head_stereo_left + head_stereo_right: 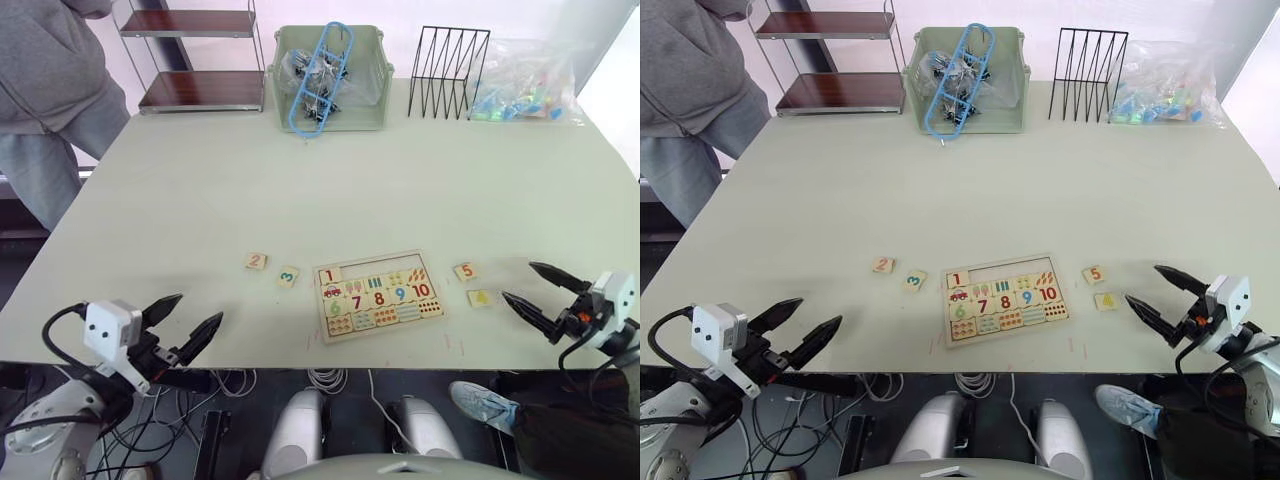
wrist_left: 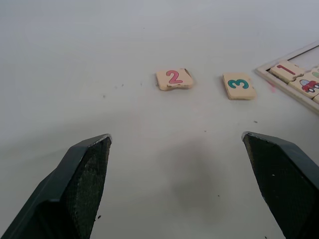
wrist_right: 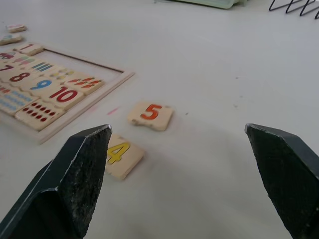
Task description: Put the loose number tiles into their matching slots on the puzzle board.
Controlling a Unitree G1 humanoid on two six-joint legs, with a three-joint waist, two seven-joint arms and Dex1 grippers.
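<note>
- Five pale-wood number tiles, square with slightly wavy edges, one coloured digit each
- Tile 1 (image 1: 330, 275), red digit, seated in the top-left slot of the puzzle board (image 1: 379, 294); rest of that top row open
- Tile 2 (image 1: 256, 261), pink-red digit, loose on the table (image 1: 300, 180) left of the board; tile 3 (image 1: 288, 277), teal digit, just beside it and nearer the board, the two apart
- Tile 5 (image 1: 465, 271), orange digit, loose right of the board; tile 4 (image 1: 480, 298), yellow digit, just below it toward the front edge, not touching
- On the board: a row of picture tiles, then 6 to 10, then dot tiles beneath
- Left gripper (image 1: 184, 325) spread wide, holding nothing, low at the table's front edge, well apart from tiles 2 and 3; bare tabletop between
- Right gripper (image 1: 541, 291) likewise spread wide and empty, at the front right, near tile 4; in the right wrist view one finger's tip overlapping that tile, contact impossible to tell
- Board close to the front edge; broad open surface behind it up to the far side
- Along the far edge: a green bin (image 1: 330, 78) with a blue hanger, a black wire rack (image 1: 449, 72), a clear bag of coloured pieces (image 1: 525, 85)
- A small shelf (image 1: 195, 55) beyond the far left corner, a person in grey (image 1: 50, 90) standing at the left
</note>
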